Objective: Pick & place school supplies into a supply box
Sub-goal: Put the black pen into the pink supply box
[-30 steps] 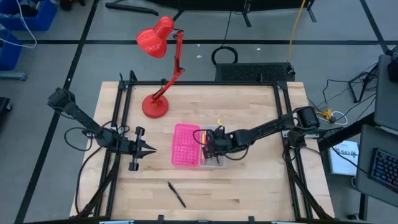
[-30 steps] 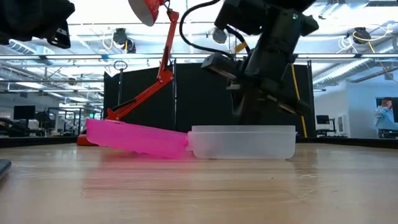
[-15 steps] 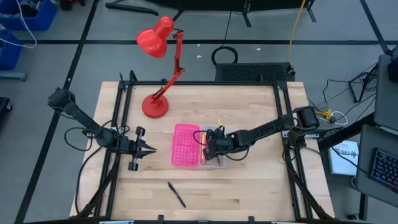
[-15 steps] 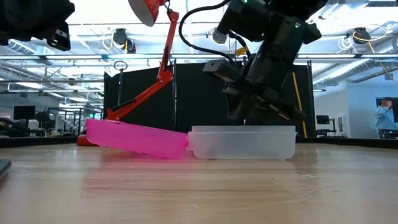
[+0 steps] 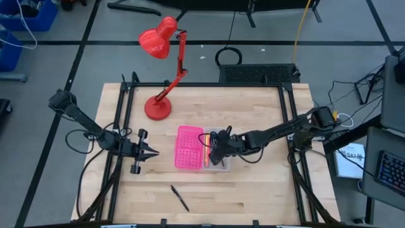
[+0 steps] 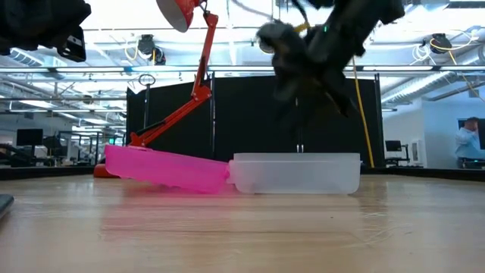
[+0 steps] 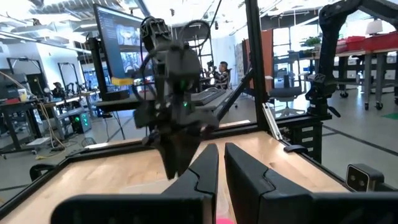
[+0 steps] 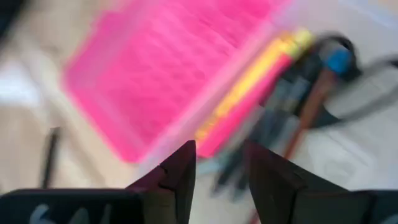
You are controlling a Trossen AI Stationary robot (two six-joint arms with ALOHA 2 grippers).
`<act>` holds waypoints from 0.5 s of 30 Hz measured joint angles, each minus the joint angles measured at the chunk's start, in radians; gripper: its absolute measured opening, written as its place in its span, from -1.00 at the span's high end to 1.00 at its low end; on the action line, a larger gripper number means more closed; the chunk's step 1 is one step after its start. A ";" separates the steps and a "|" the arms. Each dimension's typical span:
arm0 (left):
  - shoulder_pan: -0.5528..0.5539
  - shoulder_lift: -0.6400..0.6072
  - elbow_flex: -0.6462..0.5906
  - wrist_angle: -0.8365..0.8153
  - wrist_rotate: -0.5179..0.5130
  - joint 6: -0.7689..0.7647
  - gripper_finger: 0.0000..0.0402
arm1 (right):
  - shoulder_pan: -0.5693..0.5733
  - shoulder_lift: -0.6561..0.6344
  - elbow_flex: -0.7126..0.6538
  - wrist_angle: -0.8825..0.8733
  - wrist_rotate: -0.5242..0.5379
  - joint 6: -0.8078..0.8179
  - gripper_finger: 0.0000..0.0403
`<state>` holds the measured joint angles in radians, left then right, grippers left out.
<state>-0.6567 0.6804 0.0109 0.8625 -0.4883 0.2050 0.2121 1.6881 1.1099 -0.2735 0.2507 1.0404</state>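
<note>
The supply box lies open at the table's middle, its pink half (image 5: 188,148) beside the clear tray (image 5: 219,163). Several pens and pencils (image 8: 261,93), yellow, pink, brown and black, lie in the tray, blurred in the right wrist view. A dark loop (image 8: 336,53) beside them may be the scissors. My right gripper (image 5: 214,152) hangs open above the tray, slanting down, nothing between its fingers (image 8: 180,171). One black pen (image 5: 180,198) lies on the wood near the front edge. My left gripper (image 5: 152,151) waits shut, left of the box.
A red desk lamp (image 5: 163,69) stands with its base (image 5: 157,109) at the back left of the table. A black frame rail (image 5: 123,126) runs along each side. Bare wood lies in front of the box and to its right.
My right gripper has risen out of the clear tray and now hangs above its rim. It has also rolled about its own axis. The box and the pen on the table have stayed put.
</note>
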 joint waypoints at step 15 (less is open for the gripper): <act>0.000 0.000 0.000 -0.032 0.001 -0.029 0.81 | 0.136 0.198 0.017 0.828 -0.231 -0.216 0.42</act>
<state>-0.6567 0.6800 0.0109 0.8306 -0.4873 0.1759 0.3480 1.8857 1.1266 0.5542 0.0201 0.8246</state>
